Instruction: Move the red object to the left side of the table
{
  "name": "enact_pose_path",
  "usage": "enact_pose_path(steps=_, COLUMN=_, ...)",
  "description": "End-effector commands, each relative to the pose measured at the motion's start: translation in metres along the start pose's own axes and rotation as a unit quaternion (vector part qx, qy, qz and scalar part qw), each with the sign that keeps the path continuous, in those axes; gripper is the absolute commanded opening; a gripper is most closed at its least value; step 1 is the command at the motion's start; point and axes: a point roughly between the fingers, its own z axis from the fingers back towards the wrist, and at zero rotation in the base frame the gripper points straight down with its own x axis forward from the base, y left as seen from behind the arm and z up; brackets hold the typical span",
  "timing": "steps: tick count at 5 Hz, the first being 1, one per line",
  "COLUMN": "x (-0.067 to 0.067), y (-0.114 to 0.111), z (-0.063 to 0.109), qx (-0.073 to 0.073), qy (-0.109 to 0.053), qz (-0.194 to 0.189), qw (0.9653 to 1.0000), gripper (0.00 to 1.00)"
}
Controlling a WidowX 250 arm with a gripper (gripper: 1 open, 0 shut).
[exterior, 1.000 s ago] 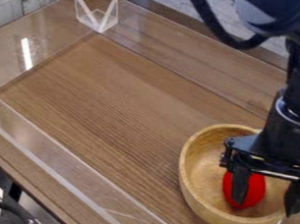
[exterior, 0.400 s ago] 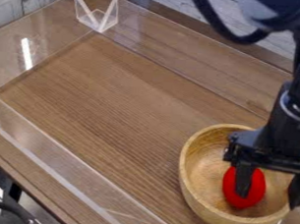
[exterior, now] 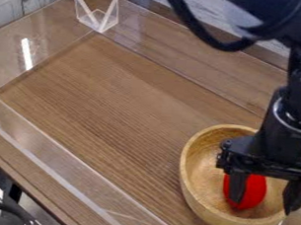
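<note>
Partly, red object [exterior: 248,193] behind the spread-fingered tool [exterior: 250,175], stem indistinct.

Bulky matte-black robot arm [exterior: 284,101] with silvery screws and thick black cable [exterior: 207,28].

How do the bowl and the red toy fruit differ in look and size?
Color: the bowl is pale wood tone; the toy fruit is solid red.
Size: the bowl is much wider; the fruit takes up only part of its inside.
Form: the bowl is open and hollow; the fruit is a closed, rounded body.
Shared: both have rounded outlines.
</note>
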Motion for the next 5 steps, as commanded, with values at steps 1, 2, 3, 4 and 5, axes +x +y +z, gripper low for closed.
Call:
enact_pose_path(steps=1, x=0.003, y=-0.010, z=0.026, qx=-0.028, qy=-0.026, qz=0.020, qw=0.9991, gripper=1.00)
enact_pose_path(steps=2, x=0.002, y=-0.010, z=0.031, qx=-0.027, qy=-0.034, qz=0.041, qw=0.9982, gripper=1.00)
enact_pose_path(steps=3, x=0.011, y=-0.006, z=0.029, qx=-0.024, qy=-0.042, qz=0.078, qw=0.9957, gripper=1.00)
enact_pose_path(steps=4, x=0.019, y=-0.003, z=0.027, qx=-0.022, qy=-0.050, qz=0.113, qw=0.9921, gripper=1.00)
enact_pose_path(steps=5, x=0.023, y=-0.016, z=0.022, qx=-0.019, qy=-0.052, qz=0.106, qw=0.9928, gripper=1.00)
